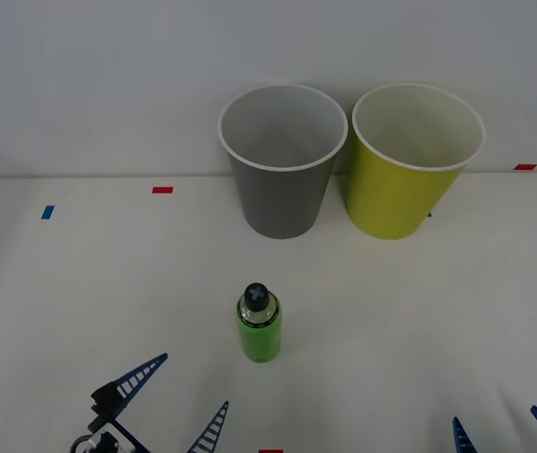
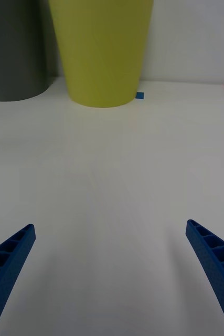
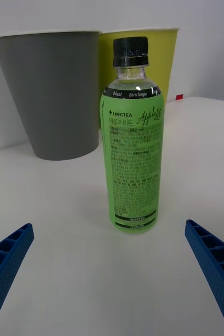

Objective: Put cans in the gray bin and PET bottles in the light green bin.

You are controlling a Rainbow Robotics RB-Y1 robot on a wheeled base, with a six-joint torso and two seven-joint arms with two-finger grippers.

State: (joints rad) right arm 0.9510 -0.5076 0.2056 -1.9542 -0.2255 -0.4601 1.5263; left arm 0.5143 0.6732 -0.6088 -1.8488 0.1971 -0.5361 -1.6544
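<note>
Left wrist view puts the small plastic PET bottle (image 3: 132,142) with its bright green label and black screw cap upright on the white worktop (image 3: 64,210). The label reads "LINGTEA", "Apple", and on a black band under the neck "0 kcal" and "Zero Sugar"; the finer print is too small to read. The bottle stands free, apart from both fingers of the left hand (image 1: 172,396), whose blue ribbed fingers are spread wide at the near left, just short of the bottle.

From the front, the bottle sits near the worktop's middle, with bare surface on every side. Far behind it stand the round tapered gray bin (image 1: 281,160) with a white rim and, to its right, the matching yellow-green bin (image 1: 412,160), their rims almost touching. The right hand (image 1: 509,434) rests at the near right corner, fingers apart, with open worktop between it and the green bin.

Small red and blue tape marks (image 1: 162,190) dot the far edge.
</note>
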